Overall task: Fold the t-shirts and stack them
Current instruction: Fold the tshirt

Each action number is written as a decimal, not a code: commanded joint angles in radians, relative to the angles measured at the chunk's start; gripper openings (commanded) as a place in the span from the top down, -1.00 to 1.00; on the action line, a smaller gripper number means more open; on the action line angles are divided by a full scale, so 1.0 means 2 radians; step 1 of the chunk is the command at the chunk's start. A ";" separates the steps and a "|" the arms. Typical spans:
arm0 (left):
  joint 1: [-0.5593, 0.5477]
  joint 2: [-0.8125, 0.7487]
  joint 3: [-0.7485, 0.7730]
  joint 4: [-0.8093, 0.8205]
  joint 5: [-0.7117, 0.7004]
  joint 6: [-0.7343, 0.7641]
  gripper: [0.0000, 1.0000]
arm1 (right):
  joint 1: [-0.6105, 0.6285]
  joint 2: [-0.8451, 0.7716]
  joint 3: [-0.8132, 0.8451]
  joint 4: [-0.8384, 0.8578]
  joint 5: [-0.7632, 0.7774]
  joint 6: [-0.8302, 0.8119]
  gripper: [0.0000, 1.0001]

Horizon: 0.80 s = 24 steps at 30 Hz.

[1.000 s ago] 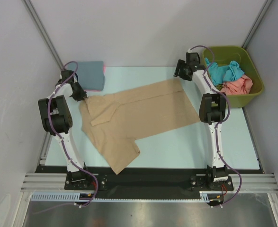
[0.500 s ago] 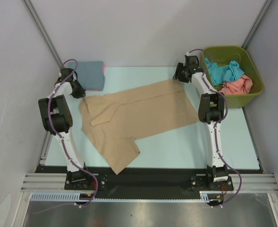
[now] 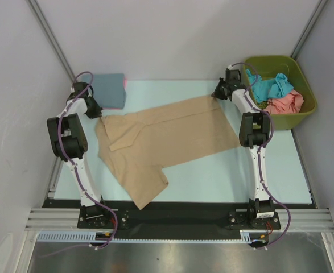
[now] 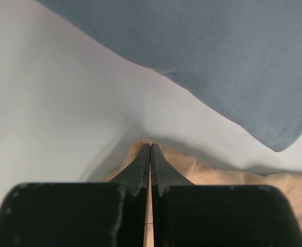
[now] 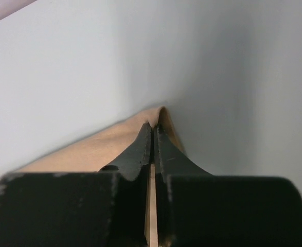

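now the tan t-shirt [image 3: 167, 136] lies spread flat across the middle of the pale table [image 3: 229, 170], running on a slant from the left side up toward the far right. one lobe of it reaches down toward the near edge, where the cloth is doubled over itself.

the left gripper [image 3: 97, 115] sits at the shirt's far-left corner. in the left wrist view its black fingers [image 4: 139, 165] are pressed together, with a thin strip of tan cloth showing between them and a small peak of fabric bunched at the tips. the right gripper [image 3: 218, 94] sits at the shirt's far-right corner. in the right wrist view its fingers [image 5: 138, 149] are likewise closed on a raised fold of tan cloth, with a sliver of it showing in the seam between them. both corners are pinched low at the table surface.

just beyond the left gripper, at the far-left corner of the table, a folded slate blue t-shirt [image 3: 110, 90] lies flat, apart from the tan one, and a pink edge [image 3: 125, 84] peeks out along its right side. off the far-right corner of the table stands an olive-green bin [image 3: 304, 116], just beside the right arm. a teal t-shirt [image 3: 269, 85] and a salmon t-shirt [image 3: 286, 102] lie crumpled inside it.
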 commanded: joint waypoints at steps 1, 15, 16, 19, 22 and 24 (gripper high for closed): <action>0.005 -0.011 0.012 0.000 -0.035 -0.004 1.00 | -0.004 -0.001 0.015 0.019 0.030 0.007 1.00; 0.017 -0.006 0.014 0.022 -0.062 -0.049 0.99 | -0.004 -0.001 0.016 0.037 0.082 -0.014 1.00; 0.016 -0.005 0.018 0.020 -0.062 -0.049 0.99 | -0.004 -0.001 0.017 0.037 0.079 -0.018 1.00; 0.016 -0.006 0.024 0.020 -0.058 -0.046 1.00 | -0.002 -0.001 0.018 0.030 0.081 -0.023 1.00; 0.014 -0.020 0.031 0.001 -0.077 -0.037 0.61 | -0.001 -0.006 0.029 0.008 0.083 -0.017 0.63; 0.009 -0.033 0.028 -0.010 -0.091 -0.027 0.26 | 0.000 -0.014 0.030 -0.004 0.082 -0.020 0.43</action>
